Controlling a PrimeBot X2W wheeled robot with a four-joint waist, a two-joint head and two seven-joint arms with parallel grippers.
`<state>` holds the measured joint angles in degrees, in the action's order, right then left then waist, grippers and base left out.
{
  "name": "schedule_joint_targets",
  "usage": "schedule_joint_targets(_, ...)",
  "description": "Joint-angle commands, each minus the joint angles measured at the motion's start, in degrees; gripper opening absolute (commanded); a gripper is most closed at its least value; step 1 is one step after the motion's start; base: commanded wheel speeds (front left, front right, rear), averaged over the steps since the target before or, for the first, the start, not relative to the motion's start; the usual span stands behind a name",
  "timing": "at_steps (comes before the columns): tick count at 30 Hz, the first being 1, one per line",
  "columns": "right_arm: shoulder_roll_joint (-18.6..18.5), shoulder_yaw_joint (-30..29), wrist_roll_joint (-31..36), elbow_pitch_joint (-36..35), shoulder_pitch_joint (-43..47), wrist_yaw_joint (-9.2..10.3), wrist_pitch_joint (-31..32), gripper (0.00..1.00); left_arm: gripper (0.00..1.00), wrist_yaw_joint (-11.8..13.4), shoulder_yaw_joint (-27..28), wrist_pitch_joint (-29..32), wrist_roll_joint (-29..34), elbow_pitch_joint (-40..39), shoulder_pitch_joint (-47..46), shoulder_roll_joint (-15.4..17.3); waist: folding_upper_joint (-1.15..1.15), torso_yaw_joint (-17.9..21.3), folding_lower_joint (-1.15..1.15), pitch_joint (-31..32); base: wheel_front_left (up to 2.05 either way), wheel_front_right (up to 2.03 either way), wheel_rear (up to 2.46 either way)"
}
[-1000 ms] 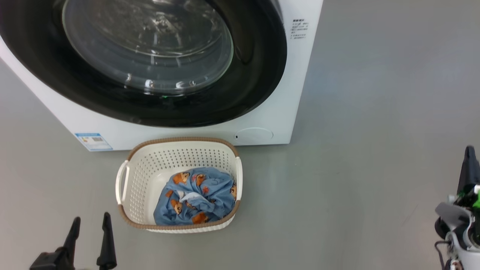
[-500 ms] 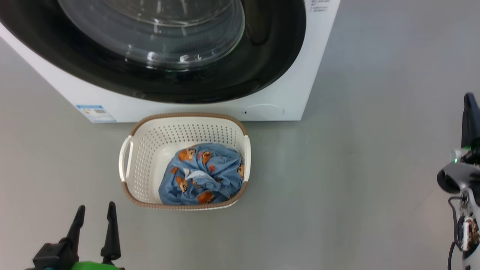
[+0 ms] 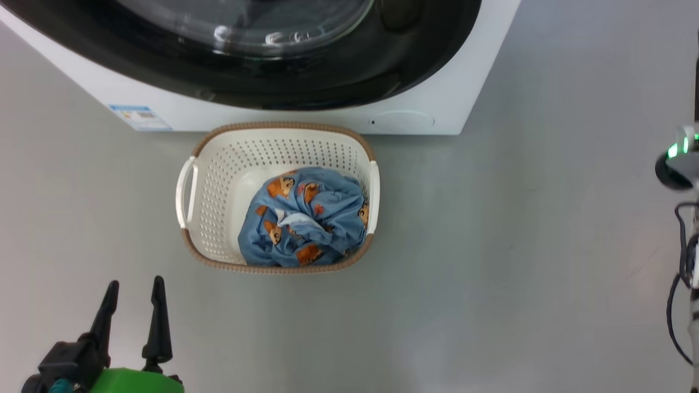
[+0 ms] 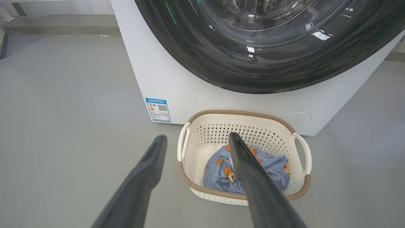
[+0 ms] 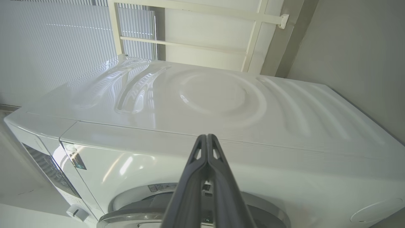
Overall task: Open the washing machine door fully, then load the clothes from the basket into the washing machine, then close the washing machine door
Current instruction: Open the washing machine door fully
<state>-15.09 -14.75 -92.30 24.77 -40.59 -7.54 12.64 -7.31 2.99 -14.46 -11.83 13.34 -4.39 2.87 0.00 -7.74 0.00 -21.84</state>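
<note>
The washing machine (image 3: 480, 82) stands at the top of the head view, and its black-rimmed glass washing machine door (image 3: 306, 82) stands ajar. On the floor right before it sits the cream basket (image 3: 218, 164) with the blue bear-print clothes (image 3: 306, 224) bunched in its right half. My left gripper (image 3: 135, 284) is open and empty, low and to the left of the basket. In the left wrist view the left gripper (image 4: 197, 136) points at the basket (image 4: 243, 115) and the clothes (image 4: 272, 171). My right gripper (image 5: 207, 136) is shut on nothing, facing the machine's white side panel (image 5: 221, 104).
Bare grey floor (image 3: 519, 262) spreads right of the basket and machine. My right arm's wrist (image 3: 677, 164), with a green light, sits at the head view's right edge. A blue label (image 3: 139, 116) and round filter cap (image 3: 401, 121) mark the machine's lower front.
The head camera has moved, so machine and basket sit higher in the view. My right arm has climbed the right edge, fingers leaving the view. Both grippers keep their states.
</note>
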Motion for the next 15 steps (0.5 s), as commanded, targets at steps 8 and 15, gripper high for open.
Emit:
schedule_joint_targets(8,-0.41,4.84,1.3,-1.21,-7.66,0.05,4.54,0.0,1.0,-0.18,1.16,-0.54,-0.78,-1.98,-2.37,1.08,0.0,-2.44,0.0,-4.76,0.0,0.0,0.0)
schedule_joint_targets(15,0.1,8.26,1.98,-0.76,-13.42,0.05,8.62,0.0,1.0,-0.18,1.93,-0.54,-1.29,-3.26,-2.73,0.63,0.0,-4.11,0.0,-7.64,0.0,0.0,0.0)
